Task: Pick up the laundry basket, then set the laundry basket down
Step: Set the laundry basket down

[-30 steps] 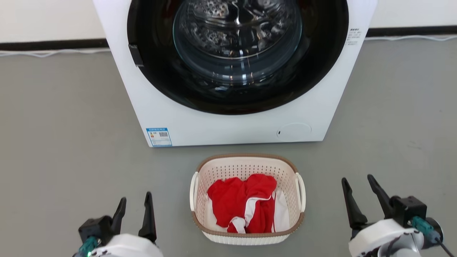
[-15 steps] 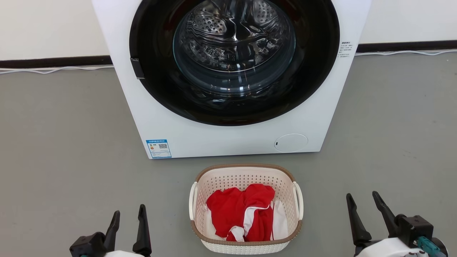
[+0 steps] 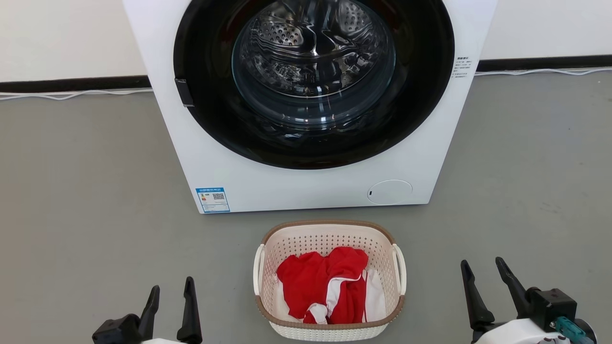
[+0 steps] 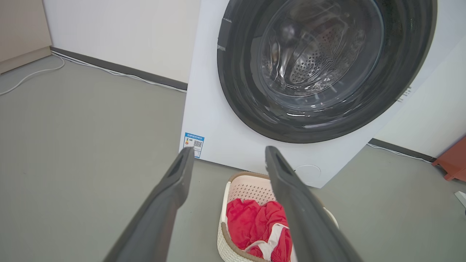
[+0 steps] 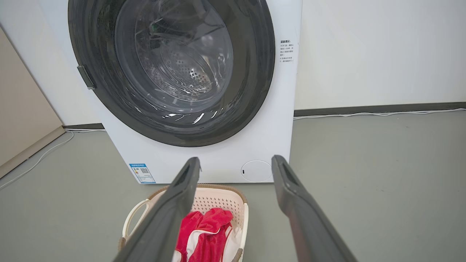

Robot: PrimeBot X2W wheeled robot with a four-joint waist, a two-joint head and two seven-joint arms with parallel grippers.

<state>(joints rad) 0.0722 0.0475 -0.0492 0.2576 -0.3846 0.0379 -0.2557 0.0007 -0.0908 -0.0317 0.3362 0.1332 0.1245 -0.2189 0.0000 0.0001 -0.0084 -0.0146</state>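
Head view: the grey floor [image 3: 86, 191] runs to a white wall [image 3: 57, 38] with a pale cable [image 3: 71, 93] along it. The laundry basket [image 3: 329, 237] stands on the floor just before the washing machine [image 3: 296, 191], with red-and-white clothing [image 3: 320, 277] inside. The left gripper [image 3: 172, 284] and right gripper [image 3: 481, 262] flank the basket, clear of it, jaws released and empty, wrists cut off below.

Left wrist view: one finger [image 4: 302, 218] hides the basket's right side.

Right wrist view: a finger crosses its left half, and a beige panel [image 5: 22, 109] stands at the left.
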